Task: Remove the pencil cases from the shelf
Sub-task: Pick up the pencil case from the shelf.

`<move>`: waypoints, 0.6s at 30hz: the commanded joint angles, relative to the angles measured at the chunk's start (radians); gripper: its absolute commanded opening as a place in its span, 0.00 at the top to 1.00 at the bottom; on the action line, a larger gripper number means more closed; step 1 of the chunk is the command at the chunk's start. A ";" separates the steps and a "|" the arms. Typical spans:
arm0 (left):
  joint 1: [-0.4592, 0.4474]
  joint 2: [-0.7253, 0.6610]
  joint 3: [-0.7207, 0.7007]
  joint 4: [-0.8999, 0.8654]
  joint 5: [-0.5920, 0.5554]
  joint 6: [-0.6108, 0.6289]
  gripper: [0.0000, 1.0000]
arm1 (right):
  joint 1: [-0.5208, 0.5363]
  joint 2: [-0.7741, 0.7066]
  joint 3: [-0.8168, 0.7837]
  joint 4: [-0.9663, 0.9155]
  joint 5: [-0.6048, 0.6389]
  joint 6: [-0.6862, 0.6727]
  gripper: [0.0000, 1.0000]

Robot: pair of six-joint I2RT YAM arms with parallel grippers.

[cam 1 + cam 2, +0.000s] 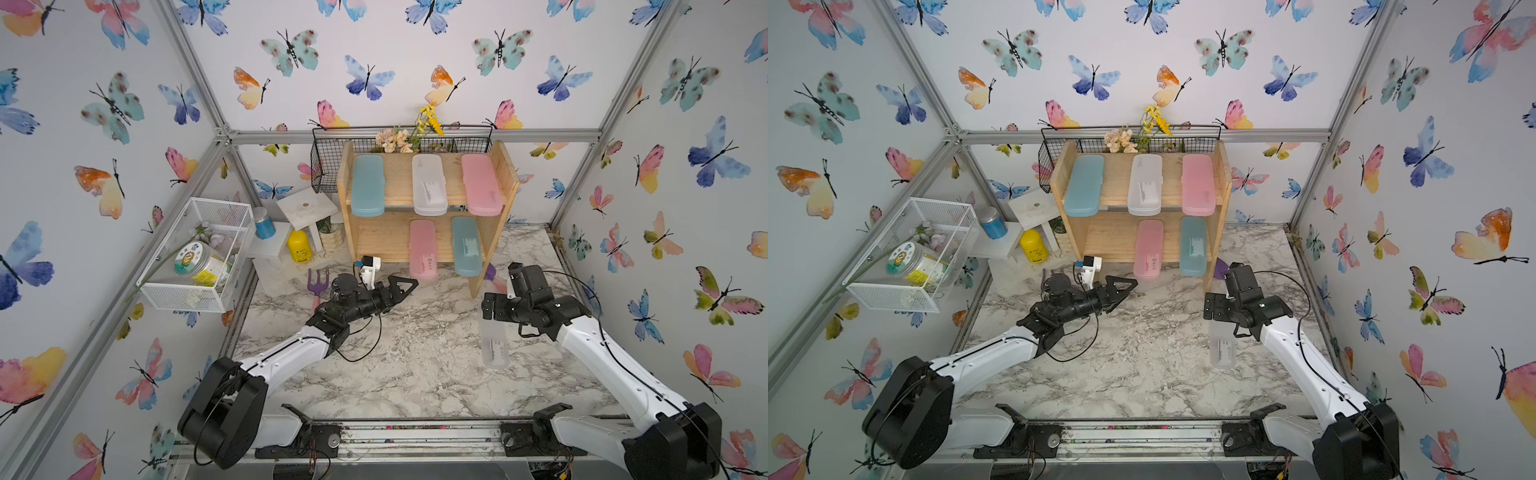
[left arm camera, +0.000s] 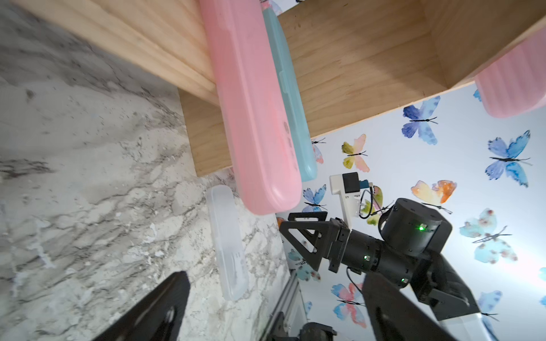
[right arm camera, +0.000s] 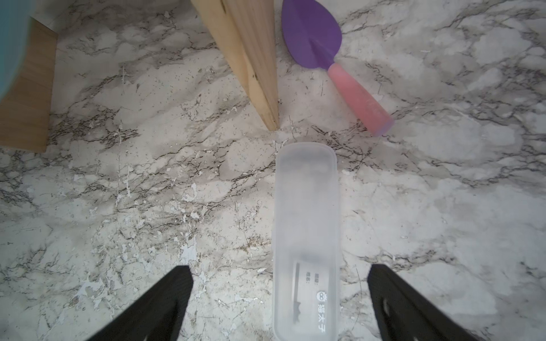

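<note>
Pencil case [image 3: 305,236] logo [image 3: 321,296], in wrist and top views

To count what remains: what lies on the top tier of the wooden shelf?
Three lie side by side: the teal pencil case, the white pencil case and the pink pencil case, each overhanging the front edge. What is beneath them is covered.

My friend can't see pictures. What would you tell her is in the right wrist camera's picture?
A see-through white pencil case lies flat on the marble table between two open black fingers that are not touching it. Beyond it are the wooden side panel of the shelf and a purple trowel with a pink handle.
</note>
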 commanded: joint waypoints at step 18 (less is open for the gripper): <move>0.028 0.227 0.163 0.117 0.107 -0.058 0.57 | -0.006 0.010 0.044 -0.033 -0.019 -0.023 0.00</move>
